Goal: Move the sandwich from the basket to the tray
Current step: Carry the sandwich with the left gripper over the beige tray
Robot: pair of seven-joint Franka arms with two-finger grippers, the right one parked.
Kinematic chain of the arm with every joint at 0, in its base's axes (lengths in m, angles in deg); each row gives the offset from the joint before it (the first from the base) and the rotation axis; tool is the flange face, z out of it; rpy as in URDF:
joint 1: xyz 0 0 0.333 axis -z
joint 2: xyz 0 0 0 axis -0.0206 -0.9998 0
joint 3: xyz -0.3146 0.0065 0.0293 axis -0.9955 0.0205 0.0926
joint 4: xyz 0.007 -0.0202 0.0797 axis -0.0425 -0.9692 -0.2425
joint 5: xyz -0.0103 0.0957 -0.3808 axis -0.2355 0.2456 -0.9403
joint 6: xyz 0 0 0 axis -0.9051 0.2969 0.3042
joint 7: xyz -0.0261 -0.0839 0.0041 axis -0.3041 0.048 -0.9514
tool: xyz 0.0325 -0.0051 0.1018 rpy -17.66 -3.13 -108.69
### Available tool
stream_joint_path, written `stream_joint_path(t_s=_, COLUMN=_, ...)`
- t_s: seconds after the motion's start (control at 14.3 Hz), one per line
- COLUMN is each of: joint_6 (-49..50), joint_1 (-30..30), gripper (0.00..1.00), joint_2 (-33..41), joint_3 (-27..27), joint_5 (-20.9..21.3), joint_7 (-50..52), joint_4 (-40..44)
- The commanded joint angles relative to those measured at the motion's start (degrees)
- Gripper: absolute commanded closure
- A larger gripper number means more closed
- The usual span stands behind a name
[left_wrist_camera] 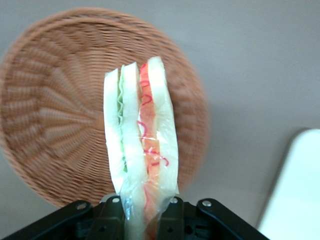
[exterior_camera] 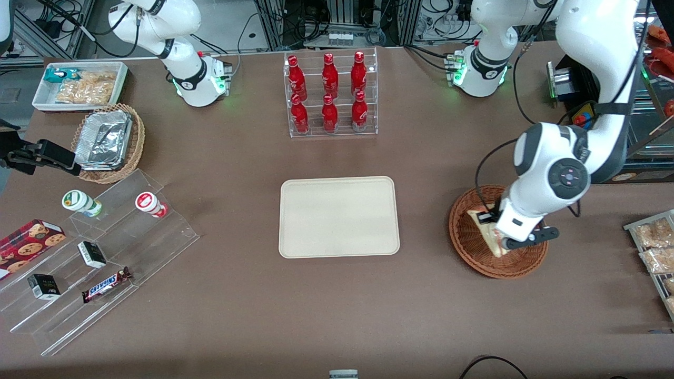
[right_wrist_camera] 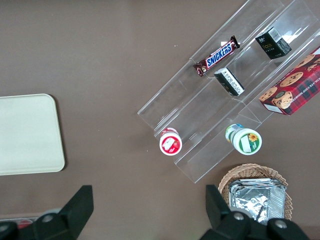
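Note:
My left gripper [exterior_camera: 500, 235] hangs over the reddish-brown wicker basket [exterior_camera: 466, 239] and is shut on the wrapped sandwich [exterior_camera: 482, 220]. In the left wrist view the sandwich [left_wrist_camera: 142, 145] stands up from between the black fingers [left_wrist_camera: 110, 215], white bread with red and green filling in clear wrap, lifted above the basket [left_wrist_camera: 55, 120]. The cream tray [exterior_camera: 338, 216] lies flat in the middle of the table, toward the parked arm from the basket, and its corner [left_wrist_camera: 295, 195] shows in the wrist view.
A clear rack of red bottles [exterior_camera: 330, 93] stands farther from the front camera than the tray. Bagged snacks [exterior_camera: 655, 245] lie at the working arm's end. Toward the parked arm's end are clear stepped shelves [exterior_camera: 95, 263] with small goods, a tan basket of foil containers [exterior_camera: 108, 142] and a white snack bin [exterior_camera: 79, 85].

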Motion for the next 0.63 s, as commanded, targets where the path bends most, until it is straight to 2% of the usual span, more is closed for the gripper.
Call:
stream_joint_path(t_s=0.0, joint_6=0.97, joint_1=7.34, gripper=0.85, joint_2=-1.80, joint_3=0.42, joint_5=-0.17, joint_7=3.96, joint_4=2.66)
stream_joint_path(t_s=0.42, joint_6=0.62, joint_1=20.53, gripper=0.85, joint_2=-12.87, joint_3=1.03, joint_5=1.41, joint_7=23.62, joint_4=14.78)
stream_joint_path(t_s=0.56, joint_6=0.62, joint_1=22.82, gripper=0.85, joint_2=-16.73, joint_3=0.86, joint_5=6.92, joint_7=33.27, joint_4=19.00)
